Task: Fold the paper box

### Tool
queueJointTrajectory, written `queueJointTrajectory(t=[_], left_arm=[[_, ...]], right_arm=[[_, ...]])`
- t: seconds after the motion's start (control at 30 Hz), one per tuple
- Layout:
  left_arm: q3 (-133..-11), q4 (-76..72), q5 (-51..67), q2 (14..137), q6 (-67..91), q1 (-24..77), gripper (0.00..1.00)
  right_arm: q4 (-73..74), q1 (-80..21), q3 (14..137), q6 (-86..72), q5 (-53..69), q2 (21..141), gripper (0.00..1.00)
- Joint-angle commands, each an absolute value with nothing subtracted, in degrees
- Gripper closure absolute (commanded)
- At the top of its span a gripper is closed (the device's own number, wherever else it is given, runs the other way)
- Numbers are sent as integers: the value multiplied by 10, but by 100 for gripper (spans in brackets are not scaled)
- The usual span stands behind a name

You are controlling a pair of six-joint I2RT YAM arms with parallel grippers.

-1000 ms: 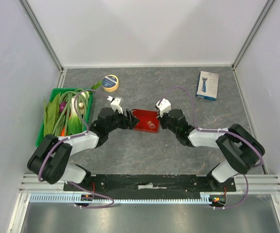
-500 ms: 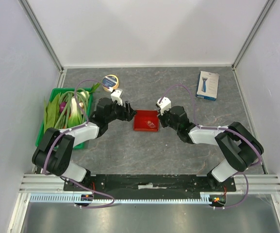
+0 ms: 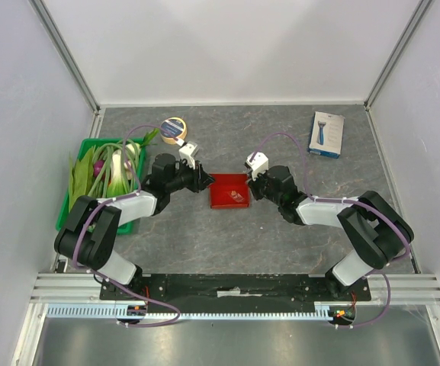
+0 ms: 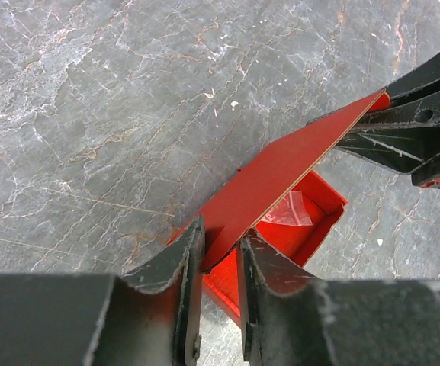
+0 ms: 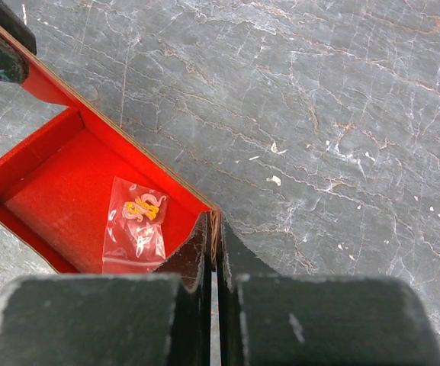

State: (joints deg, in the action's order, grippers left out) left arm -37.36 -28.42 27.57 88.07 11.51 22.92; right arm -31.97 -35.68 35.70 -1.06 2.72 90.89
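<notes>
The paper box is a bright red open tray on the table between my two arms. A small clear plastic bag lies inside it. My left gripper is at the box's left side. In the left wrist view its jaws have closed in on a raised red flap that slants up between them. My right gripper holds the box's right side. In the right wrist view it is shut tight on the thin edge of the red wall.
A green basket of leeks and other vegetables stands at the left, close behind my left arm. A roll of tape lies behind it. A white-and-blue retail box lies at the back right. Walls enclose the table on three sides.
My left gripper drew back from the box, then came in again at its left side, and its jaws narrowed around the flap. The box turned squarer. The right gripper kept its grip.
</notes>
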Motion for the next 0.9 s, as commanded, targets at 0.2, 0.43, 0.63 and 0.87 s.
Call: queueJointTrajectory(t=[0.2,0.43,0.63,0.87], left_arm=[[-358,-276,228,846,98,243,60],[-357,-248,206,838,85,251,67],[-360,-250,188,841,84,264,73],[-388,-210,88,835,114,326,98]], right_arm=[[-308,-357,350,-27,17,903,100],[-311,-357,349,-29,18,904,100],[-312,-357,349,-33,22,904,100],[-315,-372,343,-113,-35,897,100]])
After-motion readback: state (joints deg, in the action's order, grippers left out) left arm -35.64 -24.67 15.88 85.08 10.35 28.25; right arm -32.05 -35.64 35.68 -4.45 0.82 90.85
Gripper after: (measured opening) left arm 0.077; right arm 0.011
